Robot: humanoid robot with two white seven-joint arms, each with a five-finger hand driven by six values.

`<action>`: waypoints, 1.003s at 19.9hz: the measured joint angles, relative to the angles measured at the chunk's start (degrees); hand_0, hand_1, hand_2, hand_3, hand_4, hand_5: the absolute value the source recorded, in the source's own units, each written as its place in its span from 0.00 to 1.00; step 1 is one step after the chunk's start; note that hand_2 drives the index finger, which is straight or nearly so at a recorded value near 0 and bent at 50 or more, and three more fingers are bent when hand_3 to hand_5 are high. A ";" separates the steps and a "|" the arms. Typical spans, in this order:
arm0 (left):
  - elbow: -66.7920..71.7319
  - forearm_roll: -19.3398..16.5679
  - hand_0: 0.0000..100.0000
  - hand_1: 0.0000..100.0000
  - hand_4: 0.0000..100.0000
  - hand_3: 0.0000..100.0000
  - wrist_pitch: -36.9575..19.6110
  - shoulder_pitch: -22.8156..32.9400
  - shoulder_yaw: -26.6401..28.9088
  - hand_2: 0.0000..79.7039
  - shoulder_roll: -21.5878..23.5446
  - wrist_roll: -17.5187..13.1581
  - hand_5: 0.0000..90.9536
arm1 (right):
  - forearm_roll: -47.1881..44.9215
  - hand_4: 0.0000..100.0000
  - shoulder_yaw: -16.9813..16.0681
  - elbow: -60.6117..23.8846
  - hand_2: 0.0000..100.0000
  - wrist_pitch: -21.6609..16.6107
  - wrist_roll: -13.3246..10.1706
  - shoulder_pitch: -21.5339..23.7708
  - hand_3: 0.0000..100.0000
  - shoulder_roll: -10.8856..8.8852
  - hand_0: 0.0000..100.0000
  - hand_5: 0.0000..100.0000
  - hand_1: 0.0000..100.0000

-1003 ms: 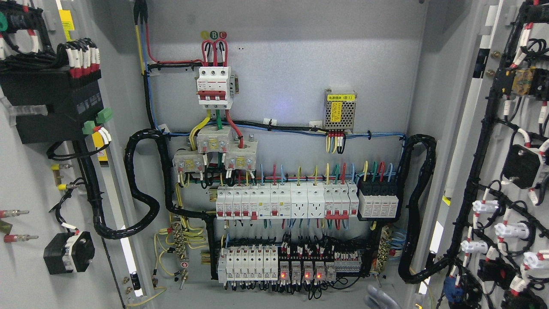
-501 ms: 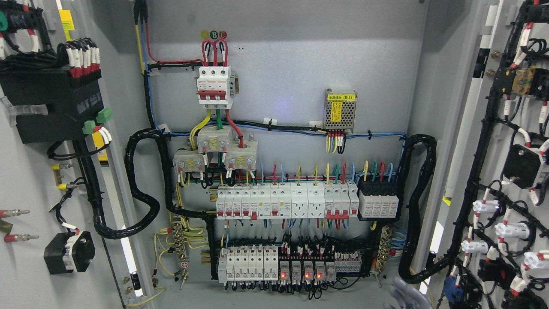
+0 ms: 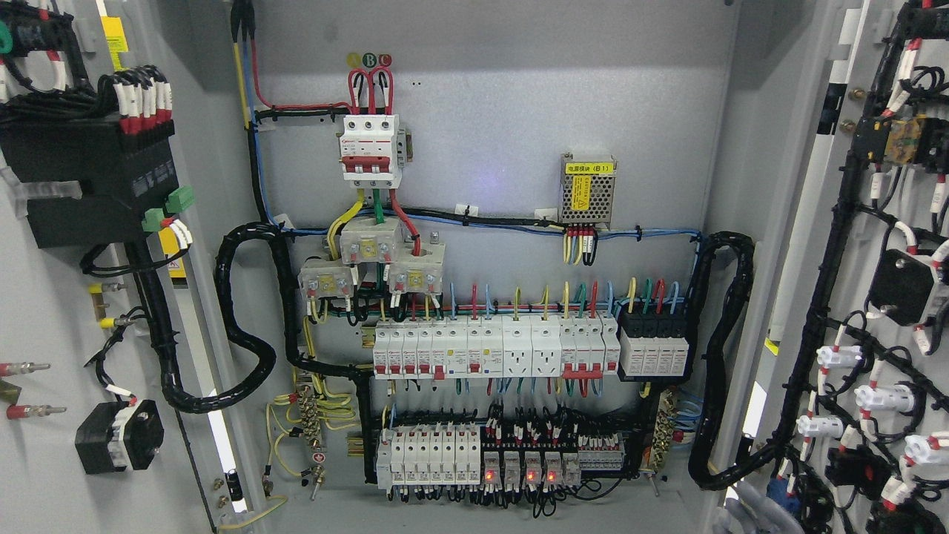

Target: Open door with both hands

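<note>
Evidently the job is all but done — both doors are standing wide open, the left door [image 3: 44,311] swung out to the picture's left edge and the right door [image 3: 882,297] out to the right edge, each showing its wired inner face. Between them the cabinet [image 3: 504,111] is lying fully exposed: breakers [image 3: 493,348], a power supply [image 3: 588,194] and black cable looms [image 3: 245,326]. By my reading, nothing is left but pulling the arms clear, if even that.

Only one hand is showing, and barely. Pale grey fingers [image 3: 749,512] are poking up at the bottom edge, right of the middle, just beside the right door's lower corner. I am taking it for the right hand [image 3: 752,515], but the arm is cut off by the frame. Whether those fingers are loose, curled or touching the door — I cannot tell. The left hand is nowhere in view.
</note>
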 measured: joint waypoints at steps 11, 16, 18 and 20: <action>-2.68 11.71 0.12 0.56 0.00 0.00 -1.54 -0.21 6.43 0.00 -1.80 -0.07 0.00 | -4.71 0.00 -2.86 -0.28 0.04 -0.77 0.34 1.07 0.00 -0.86 0.00 0.00 0.50; -3.17 15.81 0.12 0.56 0.00 0.00 -1.55 0.28 9.70 0.00 -2.05 -0.39 0.00 | -6.17 0.00 -4.69 -0.25 0.04 -0.81 0.38 1.21 0.00 -1.06 0.00 0.00 0.50; -3.22 17.22 0.12 0.56 0.00 0.00 -1.73 0.39 10.97 0.00 -2.12 -0.46 0.00 | -7.37 0.00 -5.61 -0.22 0.04 -0.81 0.38 1.43 0.00 -1.13 0.00 0.00 0.50; -3.15 18.58 0.12 0.56 0.00 0.00 -1.66 0.50 12.27 0.00 -2.16 -0.73 0.00 | -8.26 0.00 -6.45 -0.19 0.04 -0.81 0.40 1.80 0.00 -1.17 0.00 0.00 0.50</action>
